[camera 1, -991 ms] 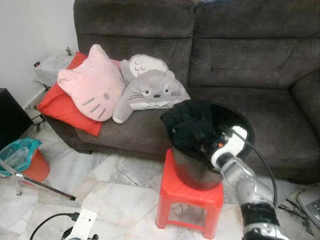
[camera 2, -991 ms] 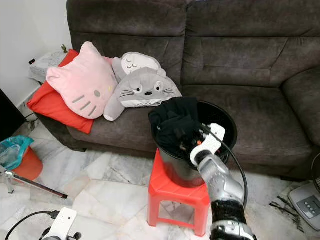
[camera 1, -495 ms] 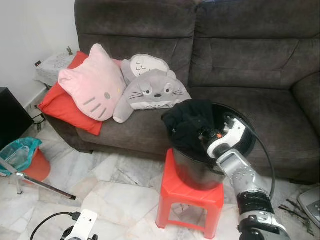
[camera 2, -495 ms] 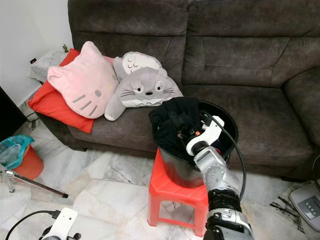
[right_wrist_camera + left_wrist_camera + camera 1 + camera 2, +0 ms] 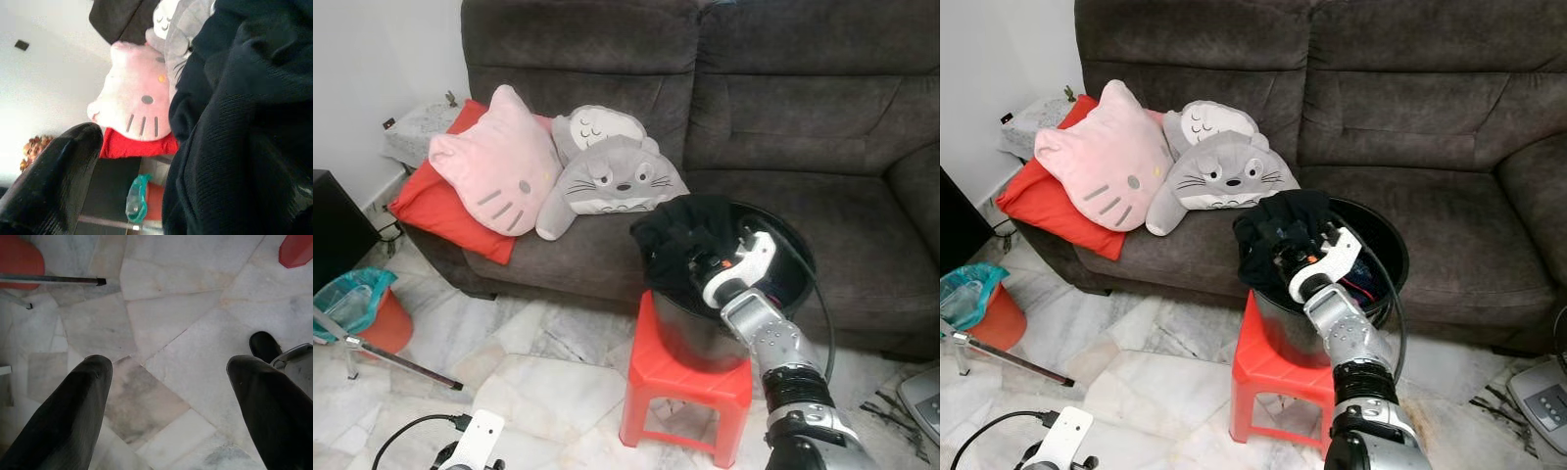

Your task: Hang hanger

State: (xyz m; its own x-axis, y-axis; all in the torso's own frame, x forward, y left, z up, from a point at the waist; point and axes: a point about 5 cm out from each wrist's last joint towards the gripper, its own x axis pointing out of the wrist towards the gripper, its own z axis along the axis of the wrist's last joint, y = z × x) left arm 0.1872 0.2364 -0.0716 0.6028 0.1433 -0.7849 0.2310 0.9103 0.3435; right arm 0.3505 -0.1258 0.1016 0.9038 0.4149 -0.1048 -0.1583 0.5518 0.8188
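A black garment is heaped on the left side of a black bucket, spilling over its rim. The bucket stands on a red plastic stool in front of the sofa. My right gripper reaches over the bucket's near edge and presses into the garment. In the right wrist view one black finger stands wide to the side and dark cloth covers the other side. My left gripper hangs open low over the marble floor, holding nothing.
A dark grey sofa holds a pink cat cushion, a grey plush cushion and a red cushion. An orange bin with a teal bag and a metal pole sit at the left.
My right gripper has moved a little to the left over the bucket. The left arm has stayed still.
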